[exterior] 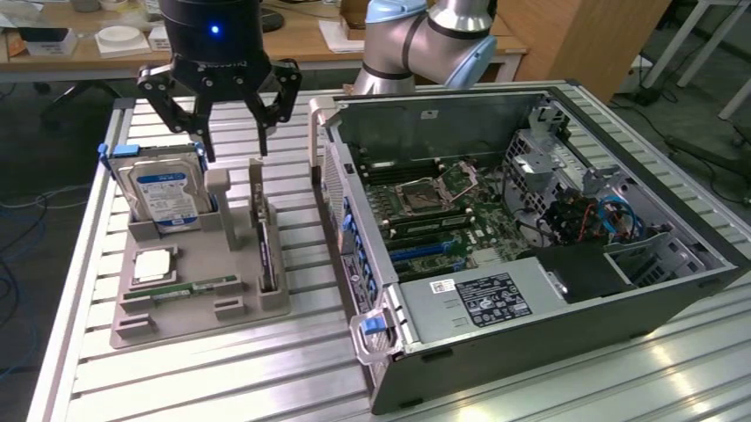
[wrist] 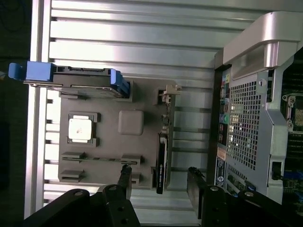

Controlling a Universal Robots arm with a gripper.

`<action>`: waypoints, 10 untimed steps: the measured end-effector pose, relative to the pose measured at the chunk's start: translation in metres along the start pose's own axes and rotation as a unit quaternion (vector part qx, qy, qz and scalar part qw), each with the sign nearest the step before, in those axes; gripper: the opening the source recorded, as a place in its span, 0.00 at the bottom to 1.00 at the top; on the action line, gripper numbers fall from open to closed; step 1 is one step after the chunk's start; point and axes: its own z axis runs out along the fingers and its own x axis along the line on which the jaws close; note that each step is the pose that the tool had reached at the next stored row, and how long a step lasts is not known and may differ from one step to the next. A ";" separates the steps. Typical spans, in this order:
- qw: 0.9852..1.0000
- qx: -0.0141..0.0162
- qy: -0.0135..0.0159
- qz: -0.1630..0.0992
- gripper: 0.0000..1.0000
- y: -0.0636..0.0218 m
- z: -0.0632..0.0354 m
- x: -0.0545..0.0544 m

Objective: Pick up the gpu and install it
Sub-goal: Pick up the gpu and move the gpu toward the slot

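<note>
Exterior view: open hand [exterior: 231,155] above gpu [exterior: 266,259]; hard drive [exterior: 164,195] label blue-white, unreadable.

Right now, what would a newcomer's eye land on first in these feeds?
The open computer case lies on its side at the exterior view's right, its motherboard bared. The gripper, open and empty, hangs above the grey holder tray, roughly over the gpu, which stands on edge in its slot. The hard drive with its blue-white label stands upright beside it on the tray.
</note>
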 end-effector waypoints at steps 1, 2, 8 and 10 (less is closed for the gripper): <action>1.000 0.000 0.000 0.000 0.59 -0.0002 0.0004 0.000; 1.000 0.000 0.000 -0.001 0.59 -0.0005 0.0008 0.000; 1.000 0.000 0.000 -0.002 0.59 -0.0016 0.0032 0.000; 1.000 0.000 0.000 -0.003 0.59 -0.0020 0.0040 0.000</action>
